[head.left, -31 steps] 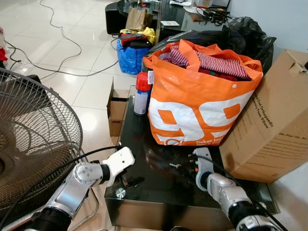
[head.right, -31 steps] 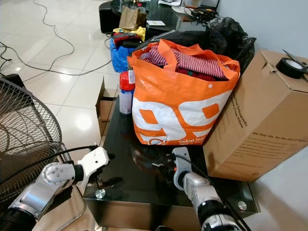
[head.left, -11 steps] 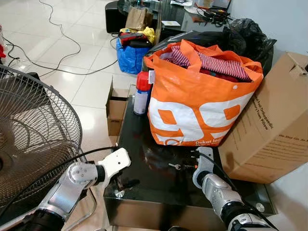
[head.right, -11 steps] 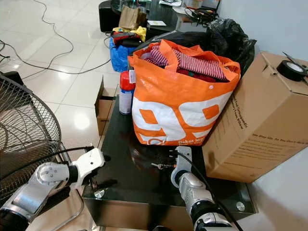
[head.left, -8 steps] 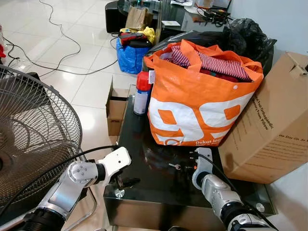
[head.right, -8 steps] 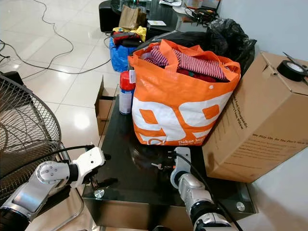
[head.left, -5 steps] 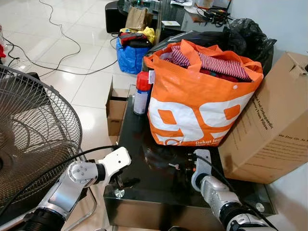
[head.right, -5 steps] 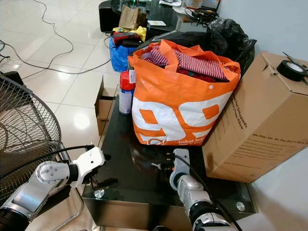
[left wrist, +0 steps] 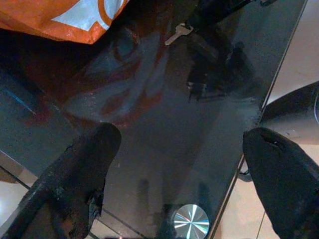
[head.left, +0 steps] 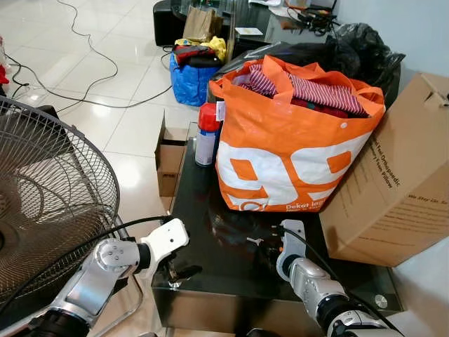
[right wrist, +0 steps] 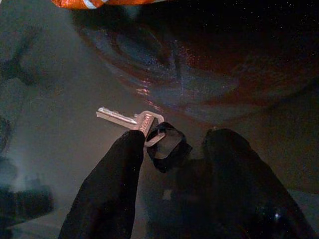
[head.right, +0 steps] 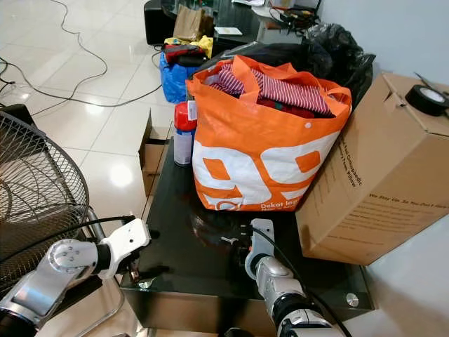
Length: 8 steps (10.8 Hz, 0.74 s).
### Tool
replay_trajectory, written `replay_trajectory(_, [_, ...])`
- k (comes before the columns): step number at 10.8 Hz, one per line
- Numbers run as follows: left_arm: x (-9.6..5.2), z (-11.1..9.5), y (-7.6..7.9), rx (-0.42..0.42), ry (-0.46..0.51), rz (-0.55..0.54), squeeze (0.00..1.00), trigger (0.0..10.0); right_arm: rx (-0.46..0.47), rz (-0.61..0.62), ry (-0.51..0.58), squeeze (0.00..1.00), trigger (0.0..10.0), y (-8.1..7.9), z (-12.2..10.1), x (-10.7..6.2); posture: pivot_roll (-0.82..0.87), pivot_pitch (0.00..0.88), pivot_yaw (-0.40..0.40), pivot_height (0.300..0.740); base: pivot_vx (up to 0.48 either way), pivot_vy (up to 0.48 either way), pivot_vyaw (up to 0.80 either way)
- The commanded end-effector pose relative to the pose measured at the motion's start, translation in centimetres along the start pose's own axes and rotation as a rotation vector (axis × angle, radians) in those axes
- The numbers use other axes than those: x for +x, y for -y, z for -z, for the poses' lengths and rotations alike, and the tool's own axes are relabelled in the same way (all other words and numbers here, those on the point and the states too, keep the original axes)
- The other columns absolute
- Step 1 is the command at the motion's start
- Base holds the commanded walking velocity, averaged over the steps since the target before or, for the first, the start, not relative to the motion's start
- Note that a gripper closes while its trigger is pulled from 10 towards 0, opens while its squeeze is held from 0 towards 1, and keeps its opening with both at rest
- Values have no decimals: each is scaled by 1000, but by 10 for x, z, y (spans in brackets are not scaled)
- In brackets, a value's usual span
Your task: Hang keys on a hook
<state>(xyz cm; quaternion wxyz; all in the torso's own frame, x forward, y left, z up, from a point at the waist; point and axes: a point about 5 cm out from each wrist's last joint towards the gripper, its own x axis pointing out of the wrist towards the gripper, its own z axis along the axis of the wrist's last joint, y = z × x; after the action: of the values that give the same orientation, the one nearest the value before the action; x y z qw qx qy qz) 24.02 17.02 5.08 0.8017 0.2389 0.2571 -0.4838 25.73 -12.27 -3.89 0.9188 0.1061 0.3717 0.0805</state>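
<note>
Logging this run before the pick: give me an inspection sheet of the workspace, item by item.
Surface: glossy black glass-topped low table, reflective.
Job's things: small silver key with a black fob lying on the glass; no hook seen.
Clutter: bulging orange woven shopping bag of striped clothes, red-capped white spray can, large brown cardboard box leaning beside the bag.
Grippers: right end effector low at the key, fingers open either side of the fob; left end effector open over the table's near left corner.
Cables: black lead along each arm; loose cables on the floor.
Surroundings: round wire-grille pedestal fan at left, white glossy floor tiles.
</note>
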Motion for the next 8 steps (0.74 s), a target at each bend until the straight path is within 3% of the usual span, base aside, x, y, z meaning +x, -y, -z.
replay_trajectory(1, [-1, -4, 1, 2, 16, 8, 16, 10000, 2, 20, 14, 0, 8863, 5, -5, 0, -61, 44, -128, 740, 0, 0, 0])
replay_trajectory(2, [-2, -3, 2, 2, 12, 10, 16, 10000, 6, 26, 15, 0, 6588, 5, -4, 0, -59, 49, -124, 740, 0, 0, 0])
replay_trajectory(3, [-3, -3, 2, 4, 9, 13, 16, 10000, 9, 31, 15, 0, 5882, 6, -4, 0, -59, 51, -122, 740, 0, 0, 0])
replay_trajectory(5, [-2, -4, 3, 5, 7, 18, 16, 10000, 13, 39, 10, 0, 2627, 9, -1, -1, -63, 51, -116, 740, 0, 0, 0])
replay_trajectory(7, [-1, -5, 3, 6, 8, 22, 16, 10000, 13, 43, 4, 0, 1725, 10, 1, -2, -63, 49, -116, 740, 0, 0, 0])
replay_trajectory(8, [0, -5, 2, 6, 9, 22, 16, 10000, 10, 42, -2, 0, 0, 11, 2, -2, -63, 50, -117, 740, 0, 0, 0])
